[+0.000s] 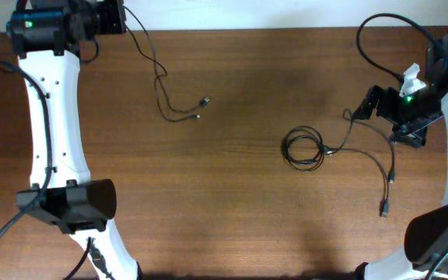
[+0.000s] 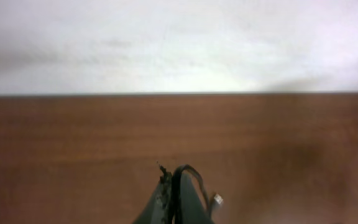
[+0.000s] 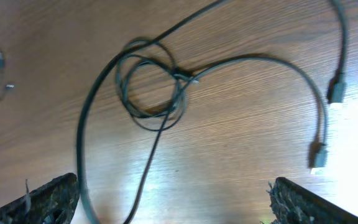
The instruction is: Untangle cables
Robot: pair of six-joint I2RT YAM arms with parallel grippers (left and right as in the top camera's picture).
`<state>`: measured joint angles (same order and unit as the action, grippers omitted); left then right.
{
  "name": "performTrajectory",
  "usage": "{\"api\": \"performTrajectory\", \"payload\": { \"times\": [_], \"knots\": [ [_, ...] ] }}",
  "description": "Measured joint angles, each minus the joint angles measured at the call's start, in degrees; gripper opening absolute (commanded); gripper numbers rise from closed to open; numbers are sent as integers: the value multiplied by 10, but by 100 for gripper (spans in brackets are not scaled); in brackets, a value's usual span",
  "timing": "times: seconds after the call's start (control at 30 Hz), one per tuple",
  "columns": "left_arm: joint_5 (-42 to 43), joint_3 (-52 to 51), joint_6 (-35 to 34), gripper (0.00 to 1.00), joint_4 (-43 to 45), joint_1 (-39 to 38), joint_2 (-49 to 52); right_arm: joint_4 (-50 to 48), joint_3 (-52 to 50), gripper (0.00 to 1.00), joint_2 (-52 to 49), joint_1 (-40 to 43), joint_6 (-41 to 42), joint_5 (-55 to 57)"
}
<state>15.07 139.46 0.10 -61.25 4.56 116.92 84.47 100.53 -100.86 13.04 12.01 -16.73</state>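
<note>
Mid-untangle, one cable already apart. Left gripper (image 2: 171, 193) clamped on cable (image 1: 159, 92), upper left of overhead. Right gripper (image 3: 176, 199) wide open, gripping nothing, just right of coil (image 1: 304, 148) at centre-right; plug ends (image 1: 384, 208) trailing lower right. Next, likely: pinch beside coil, pull clear slowly.
</note>
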Motion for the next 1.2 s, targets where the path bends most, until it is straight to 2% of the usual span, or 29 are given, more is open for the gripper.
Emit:
{"api": "performTrajectory", "payload": {
  "times": [0.17,0.37,0.57,0.67,0.9,1.2],
  "knots": [
    [-21,0,0,0,33,0,0,-2,0,98,0,-3,-3,16],
    [-25,0,0,0,34,0,0,-6,0,99,0,-3,-118,-131],
    [-37,0,0,0,41,1,0,-5,0,98,0,-3,-143,-164],
    [-39,0,0,0,77,2,7,-5,0,99,0,-3,-148,-169],
    [-42,0,3,0,221,19,61,-5,0,99,0,-3,-151,-171],
    [-54,-2,45,0,358,55,104,-5,-1,99,0,-3,-152,-172]
  ]
}}
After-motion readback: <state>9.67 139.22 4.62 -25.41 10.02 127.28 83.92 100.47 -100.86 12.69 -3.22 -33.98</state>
